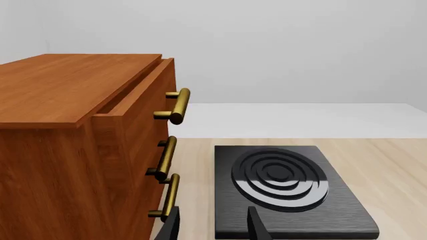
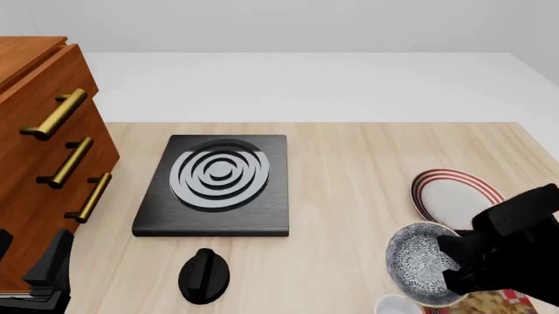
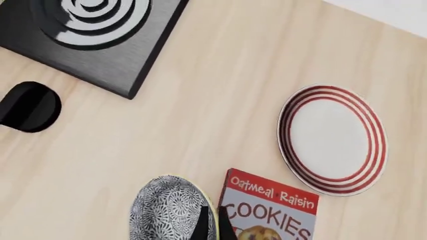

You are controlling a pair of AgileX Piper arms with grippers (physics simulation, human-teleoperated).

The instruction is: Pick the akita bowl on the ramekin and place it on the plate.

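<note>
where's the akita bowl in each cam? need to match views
Front view: akita bowl at lower right, tilted, in the right gripper, just this side of the plate.
Right wrist view: bowl at the bottom edge, jaws closed on its rim, beside the cookie box.
Left wrist view: not in it.
Shared landmark: the black stove burner, seen in all three views.

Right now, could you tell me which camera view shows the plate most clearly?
The right wrist view: the plate appears whole, red rings and bare white centre unobstructed, beside the cookie box. In the front view the plate is partly hidden behind the right arm. The left wrist view does not show it at all.
</note>
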